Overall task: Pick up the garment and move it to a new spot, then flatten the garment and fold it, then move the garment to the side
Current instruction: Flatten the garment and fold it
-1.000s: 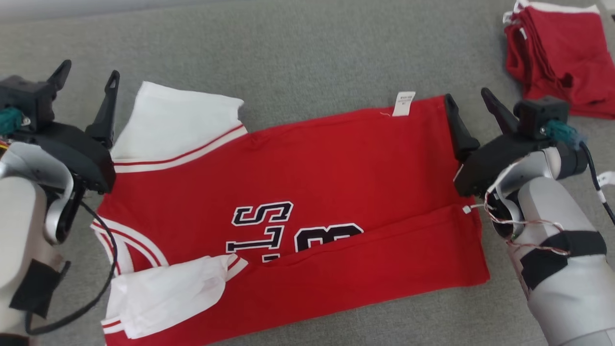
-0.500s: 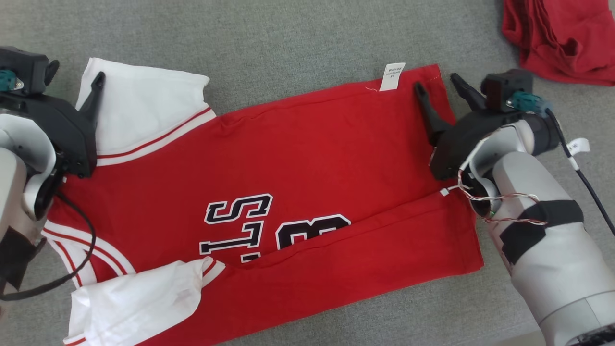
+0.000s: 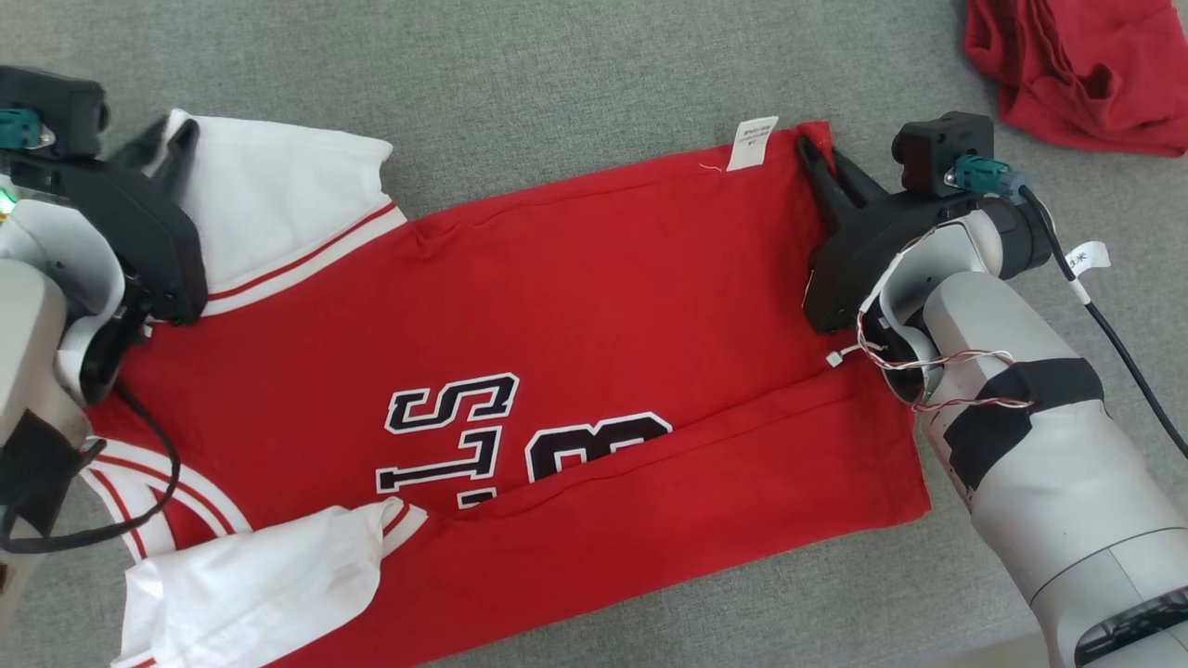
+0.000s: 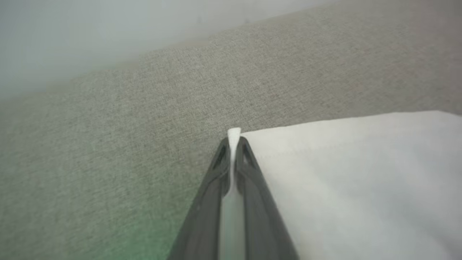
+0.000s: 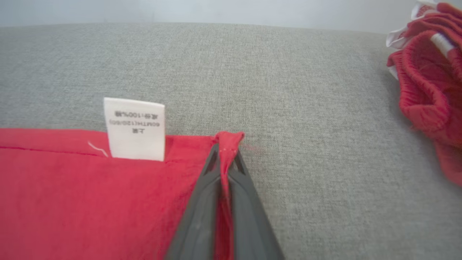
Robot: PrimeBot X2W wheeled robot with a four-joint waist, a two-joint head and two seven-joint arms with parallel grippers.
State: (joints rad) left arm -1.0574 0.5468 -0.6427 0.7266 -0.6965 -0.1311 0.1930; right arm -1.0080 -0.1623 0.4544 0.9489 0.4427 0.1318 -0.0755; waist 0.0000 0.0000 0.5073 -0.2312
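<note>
The red jersey (image 3: 594, 306) lies spread mid-counter (image 3: 575, 83), near edge already folded. The left hand (image 4: 234, 144) pinches the white sleeve (image 3: 278, 195) corner and the right hand (image 5: 225, 148) the hem corner beside the care label (image 5: 135, 128), probably to fold the far edge.

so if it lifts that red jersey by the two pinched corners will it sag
Probably sags: the jersey is thin cloth, creased and folded over along its near edge. It looks light, since the left hand and right hand each pinch only a corner. The crumpled white sleeve would likely dangle.
</note>
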